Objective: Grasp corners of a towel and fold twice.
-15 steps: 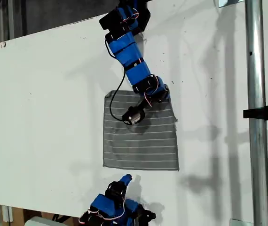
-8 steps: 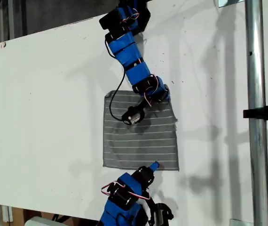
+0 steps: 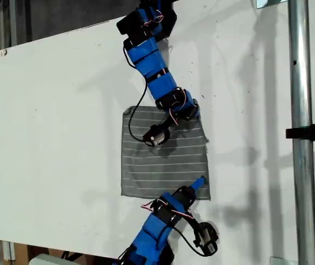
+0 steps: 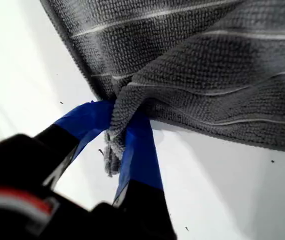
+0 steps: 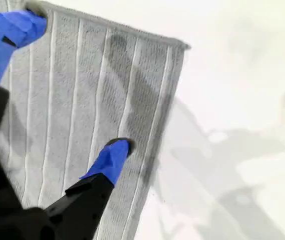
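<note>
Exterior view: my second pincer (image 3: 201,181) has reached the towel (image 3: 166,160).

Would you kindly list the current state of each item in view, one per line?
Towel: lying flat on the table, one corner bunched.
My first gripper: shut on a towel corner.
My second gripper: open, over the towel near another corner.

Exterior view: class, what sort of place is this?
Probably a robotics lab bench. A bare white tabletop holds only a grey white-striped towel, two blue arms work it, and a metal rig pole stands alongside.
</note>
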